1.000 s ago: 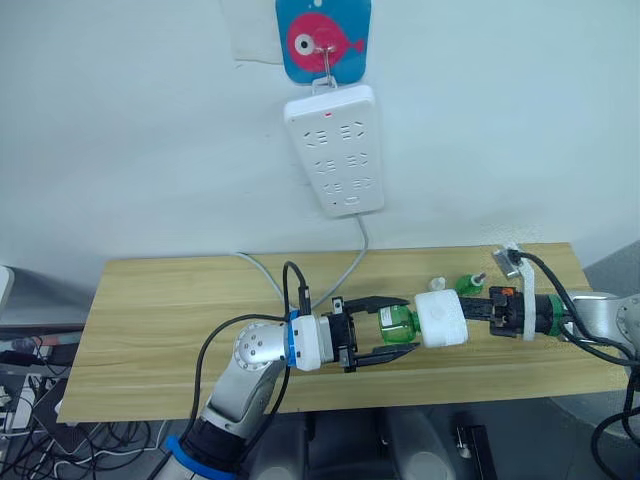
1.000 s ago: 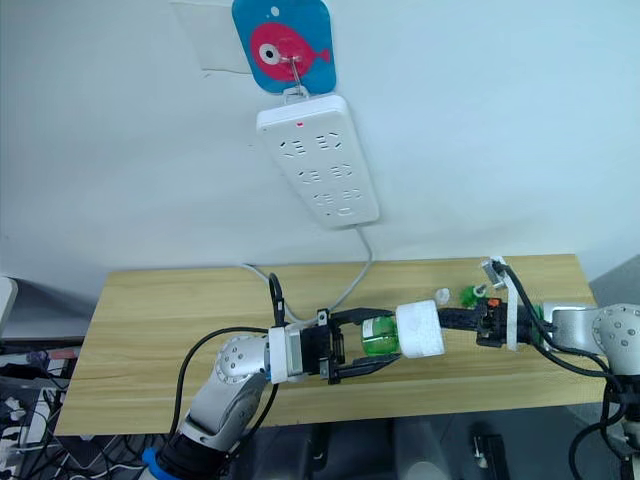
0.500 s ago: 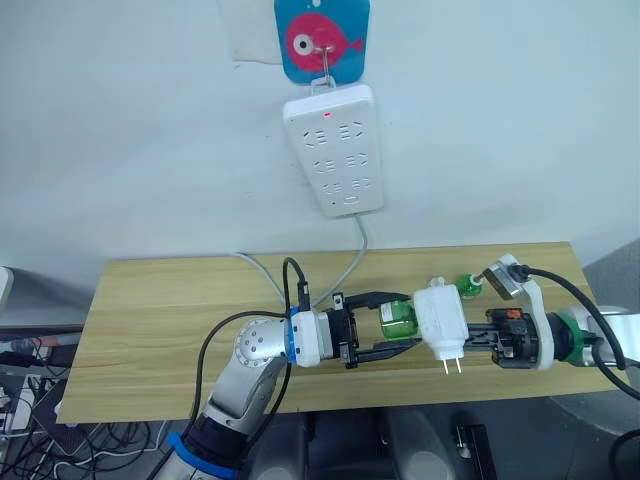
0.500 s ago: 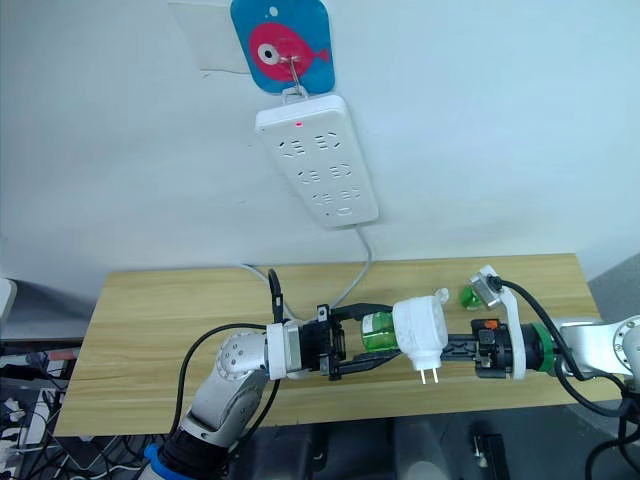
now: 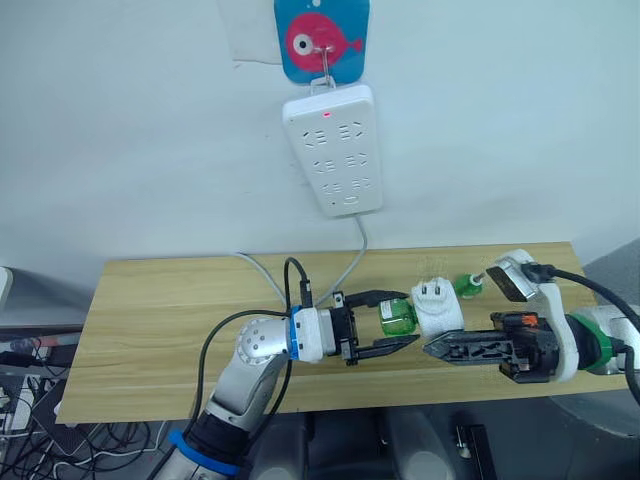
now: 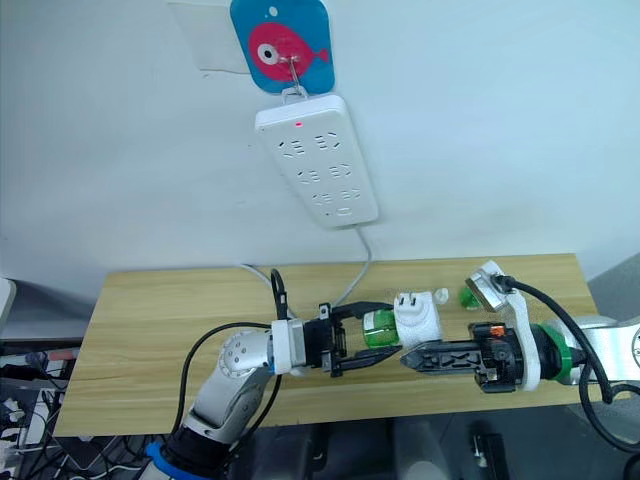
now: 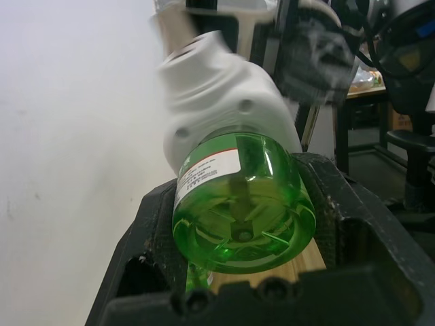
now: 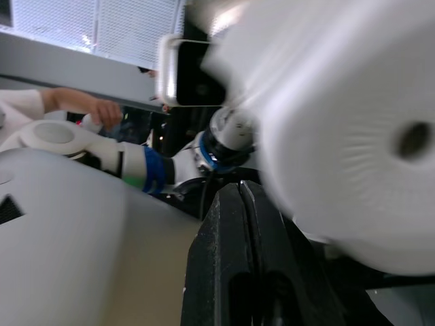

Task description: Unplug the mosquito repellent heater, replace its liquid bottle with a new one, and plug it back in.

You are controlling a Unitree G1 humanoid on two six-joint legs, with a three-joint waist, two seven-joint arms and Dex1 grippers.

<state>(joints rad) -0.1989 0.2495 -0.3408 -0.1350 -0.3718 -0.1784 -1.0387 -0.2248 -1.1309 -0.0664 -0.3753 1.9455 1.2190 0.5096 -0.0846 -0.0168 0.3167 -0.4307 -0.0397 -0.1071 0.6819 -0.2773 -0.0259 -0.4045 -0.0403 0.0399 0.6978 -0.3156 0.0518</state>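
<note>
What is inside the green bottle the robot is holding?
The green bottle looks see-through, with a dark stick running up its middle. Its top end is hidden inside the white mosquito repellent heater, so that part cannot be seen.

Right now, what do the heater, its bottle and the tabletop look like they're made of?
Heater: matte white moulded plastic, likely; two shiny metal prongs.
Bottle: clear green plastic or glass, can't tell; see-through, with glossy highlights.
Tabletop: light wood or wood-look laminate; visible grain, smooth satin surface.

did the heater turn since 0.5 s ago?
Yes. The mosquito repellent heater rotated: its prongs pointed down toward the table's near edge, now they point up toward the power strip.
</note>
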